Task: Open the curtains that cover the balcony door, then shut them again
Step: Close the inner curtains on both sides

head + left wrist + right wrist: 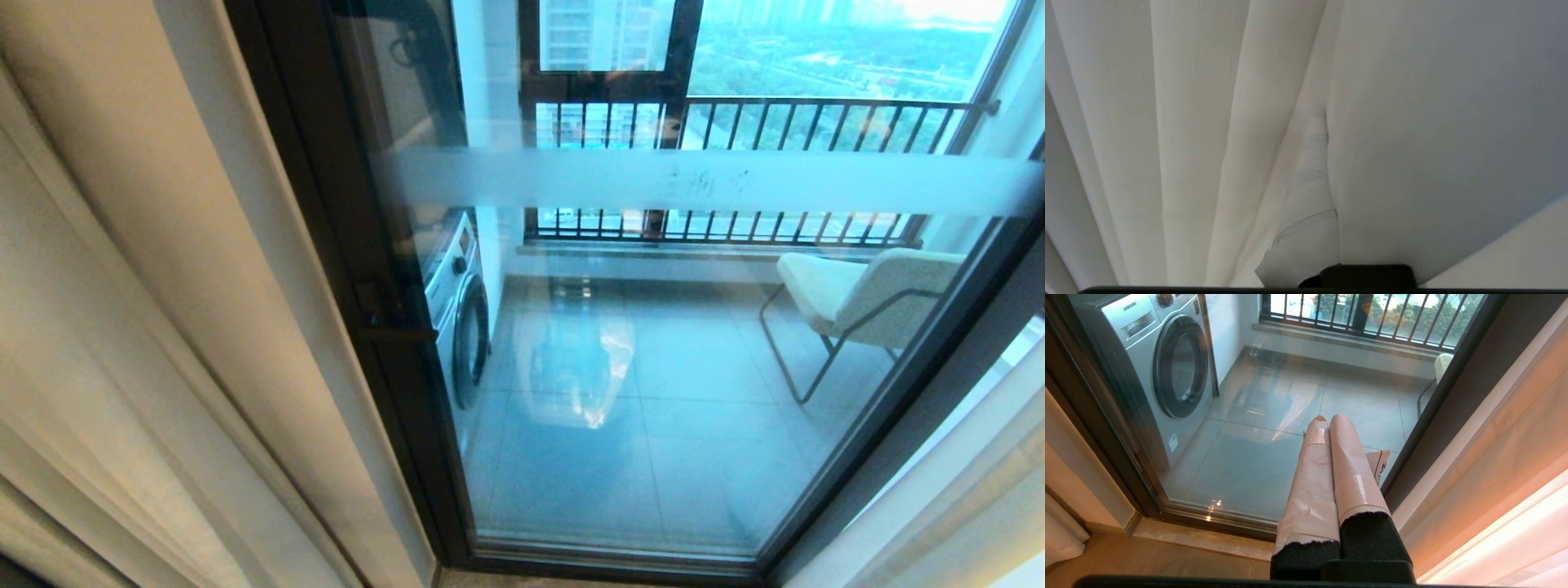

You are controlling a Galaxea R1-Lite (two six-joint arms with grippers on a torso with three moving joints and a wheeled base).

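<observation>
The sheer white curtains are drawn aside. One panel hangs at the left [163,327] and one at the lower right [963,506], with the balcony door [653,367] bare between them. The door has a frosted band [702,181] and a dark handle [392,331]. Neither arm shows in the head view. In the left wrist view, curtain folds [1200,143] fill the picture. My left gripper [1327,122] is shut on a fold: one taped finger [1310,171] shows and fabric hides the other. My right gripper [1327,418] is shut and empty, pointing at the door's lower glass.
Behind the glass, a washing machine [457,310] stands at the left and a pale chair [865,294] at the right. A black-barred railing [735,122] runs along the back. The dark door frame [1453,396] and the stone sill [1200,539] lie close to my right gripper.
</observation>
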